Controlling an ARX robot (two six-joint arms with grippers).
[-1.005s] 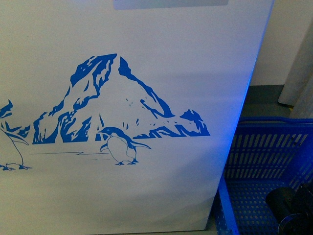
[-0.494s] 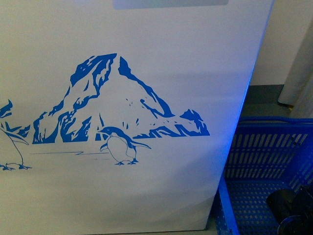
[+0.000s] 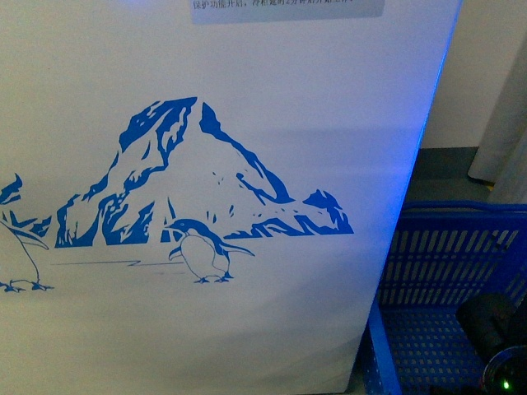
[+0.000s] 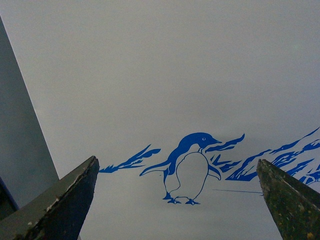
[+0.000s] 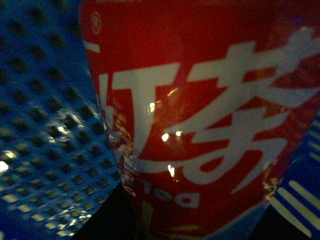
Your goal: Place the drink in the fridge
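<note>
Two arms: the left one faces the freezer wall and the right one is down in the basket, so the action is all on the right.
Drink: the small clear plastic bottle with the red wrap label [image 5: 200, 125] fills the right wrist view, very close, with blue mesh behind it. It is inside the blue plastic mesh basket [image 3: 445, 247], not in the fridge yet.
Fridge: the white chest freezer with the blue penguin-and-mountain decal [image 3: 247, 82] stands just left of the basket. Its side wall fills the front view, and its top is out of frame.
Right gripper: the dark right arm [image 3: 492, 325] reaches low into the basket. Dark fingers show on each side of the bottle, but I cannot tell whether it is clamped on the bottle.
Left gripper [image 4: 176, 161]: jaws spread wide with nothing between them, aimed at the freezer wall.
Long axis: the bottle's length runs across the right camera's line of sight. Whether it is standing or lying is unclear.
Key relation: the drink sits dead ahead of the right wrist, so the right arm is far nearer. I judge the next move must carry the bottle up, then left over the freezer's edge.
</note>
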